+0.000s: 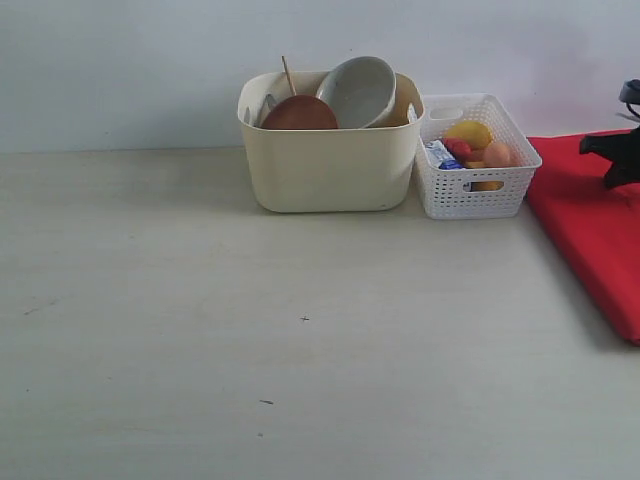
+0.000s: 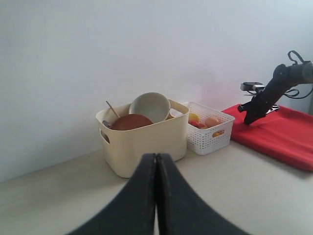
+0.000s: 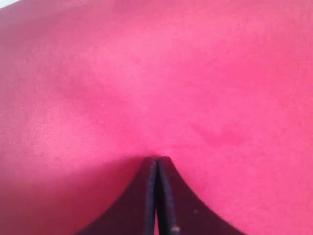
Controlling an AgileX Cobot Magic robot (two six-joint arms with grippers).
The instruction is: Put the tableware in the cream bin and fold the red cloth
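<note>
Bowl [image 1: 360,90], plate [image 1: 299,115], chopsticks [image 1: 288,75] in bin [image 1: 330,165]; cloth [image 1: 590,220] looks folded. Left gripper [image 2: 156,161] closed, empty; right gripper [image 3: 156,161] closed against cloth, pinch unclear.

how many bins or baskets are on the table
2: the cream bin at the back of the table, and the white lattice basket right beside it, toward the red cloth. None look hidden.

Pale tabletop [image 1: 200,350] carries cream bin [image 1: 330,165], white lattice basket [image 1: 470,190] just beside it, and red cloth [image 1: 595,225] at right edge
</note>
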